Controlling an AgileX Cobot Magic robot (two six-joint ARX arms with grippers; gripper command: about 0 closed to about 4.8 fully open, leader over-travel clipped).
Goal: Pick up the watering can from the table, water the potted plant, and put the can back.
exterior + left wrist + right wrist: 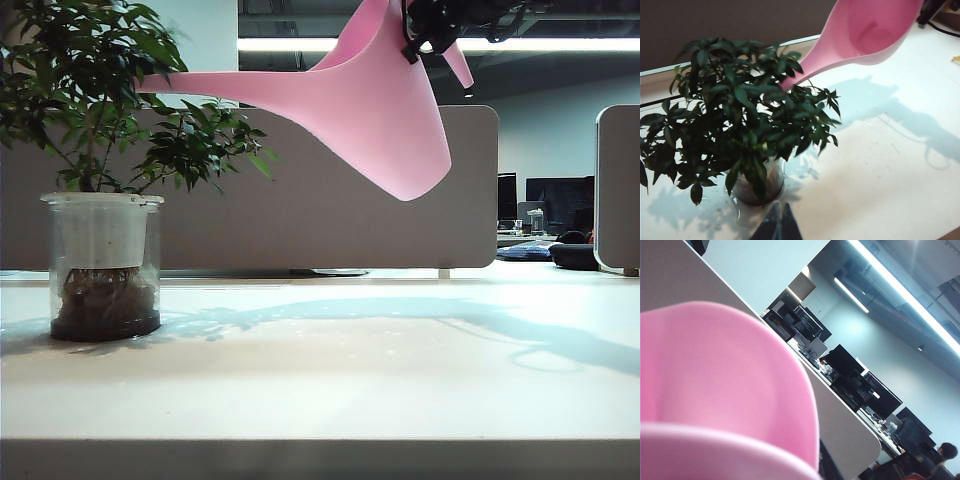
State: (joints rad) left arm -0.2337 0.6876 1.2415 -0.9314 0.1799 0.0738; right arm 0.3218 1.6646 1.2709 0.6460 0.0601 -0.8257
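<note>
The pink watering can (380, 110) hangs tilted high above the table (350, 380), its long spout reaching left into the leaves of the potted plant (100, 110). My right gripper (425, 35) is shut on the can's upper edge by the handle, at the top of the exterior view. In the right wrist view the can (725, 390) fills the foreground and hides the fingers. In the left wrist view the can (865, 35) has its spout buried in the plant (745, 120). My left gripper (780, 222) hovers high above the table, shut and empty.
A grey partition panel (330, 200) runs behind the table, with a second panel (618, 190) at the far right. Desks with monitors stand beyond them. Wet patches lie on the tabletop (715, 220) around the jar.
</note>
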